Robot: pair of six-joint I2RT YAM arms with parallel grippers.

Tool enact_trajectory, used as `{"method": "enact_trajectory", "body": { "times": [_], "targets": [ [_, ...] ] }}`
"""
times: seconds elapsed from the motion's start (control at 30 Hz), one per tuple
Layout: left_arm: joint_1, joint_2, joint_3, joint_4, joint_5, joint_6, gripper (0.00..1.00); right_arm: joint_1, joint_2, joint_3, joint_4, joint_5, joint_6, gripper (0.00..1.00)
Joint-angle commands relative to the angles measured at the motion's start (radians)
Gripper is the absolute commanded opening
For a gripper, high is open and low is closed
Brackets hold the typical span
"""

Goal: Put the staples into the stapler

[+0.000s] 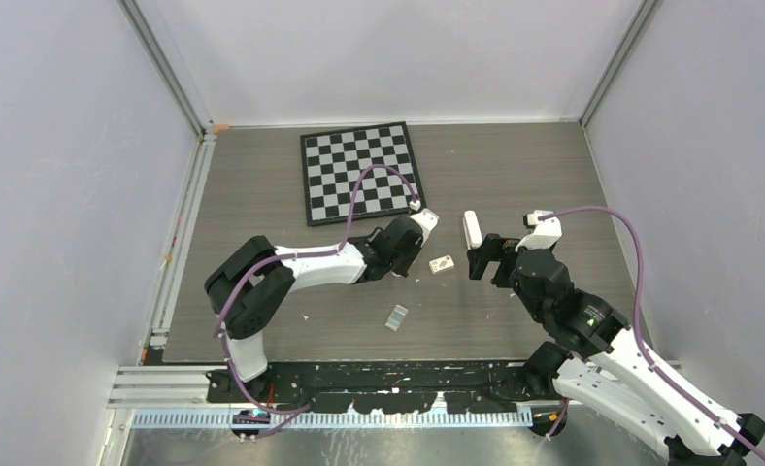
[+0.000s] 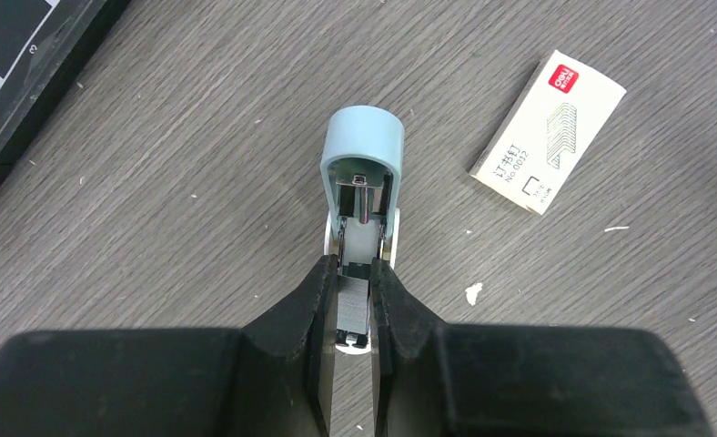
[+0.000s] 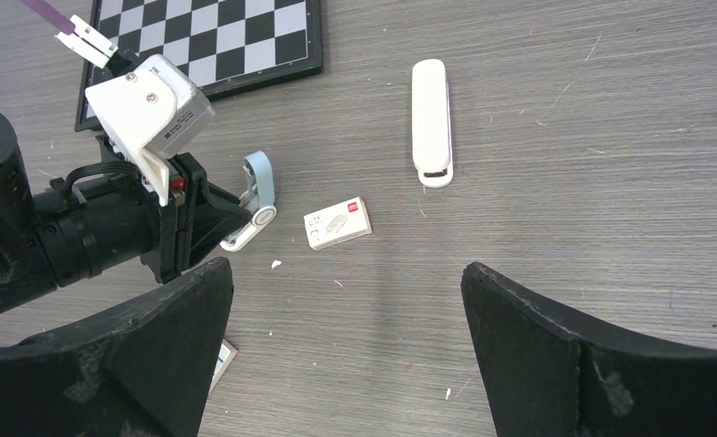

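- Table [image 1: 544, 175]: grey wood grain, flecked with small white bits.
- Chessboard [image 1: 359, 173]: lies flat at the far middle of the table.
- Left gripper [image 2: 355, 273]: reaches in low from the left, fingers pressed on the white end of the blue stapler [image 2: 364, 150], whose top is swung up to show a metal channel.
- Right gripper [image 3: 344, 269]: fingers spread wide with nothing between them, hovering just short of the long white thing.
- Long white thing: flat on the table beyond the right gripper and untouched.
- Box [image 3: 338, 222]: small, white with a red mark, lying between the two grippers near the blue stapler.
- Staples [image 1: 396, 317]: a silvery block on the table nearer the arm bases, well apart from the stapler and both grippers.
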Motion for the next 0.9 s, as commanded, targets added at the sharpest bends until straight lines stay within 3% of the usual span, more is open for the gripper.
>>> {"method": "enact_trajectory", "body": {
  "times": [0.0,0.87],
  "targets": [
    [-0.005,0.006,0.034,0.015,-0.039,0.022,0.15,0.001,-0.005,-0.004,0.031,0.03,-0.012,1.0],
    [-0.007,0.034,0.025,0.019,-0.012,0.044,0.17,0.001,-0.007,0.01,0.026,0.03,-0.025,1.0]
  ]
}}
